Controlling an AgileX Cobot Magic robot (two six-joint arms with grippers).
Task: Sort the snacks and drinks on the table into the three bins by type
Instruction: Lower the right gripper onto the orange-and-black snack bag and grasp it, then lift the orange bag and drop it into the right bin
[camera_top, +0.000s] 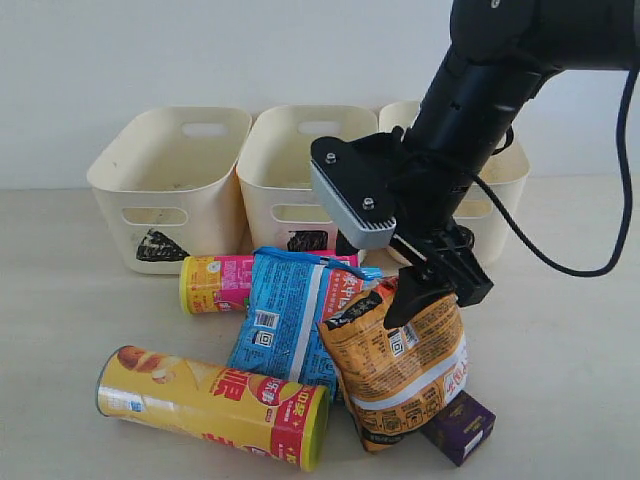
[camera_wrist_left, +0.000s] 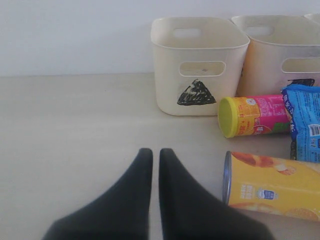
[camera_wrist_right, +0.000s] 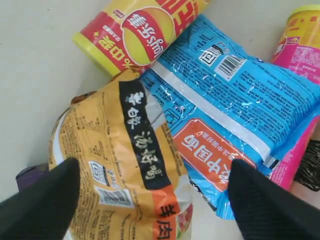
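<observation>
On the table (camera_top: 560, 380), three bins (camera_top: 265, 180) are lined up at 12 o'clock of the pile; a black triangle (camera_wrist_left: 196, 94) is seen on the left one, and the right one is largely hidden by the arm (camera_top: 480, 90). The yellow canister (camera_top: 200, 395), red-labelled in Chinese print, is laid at 7 o'clock, the pink canister (camera_top: 215, 283) at 10, the barcoded blue bag (camera_top: 290, 320) centrally. The right gripper (camera_wrist_right: 152, 170) is spread wide over the orange bag (camera_top: 400, 375), which is banded with Chinese characters; the purple carton (camera_top: 462, 425) is half hidden at its 5 o'clock, and the left gripper (camera_wrist_left: 155, 152) is closed, empty.
</observation>
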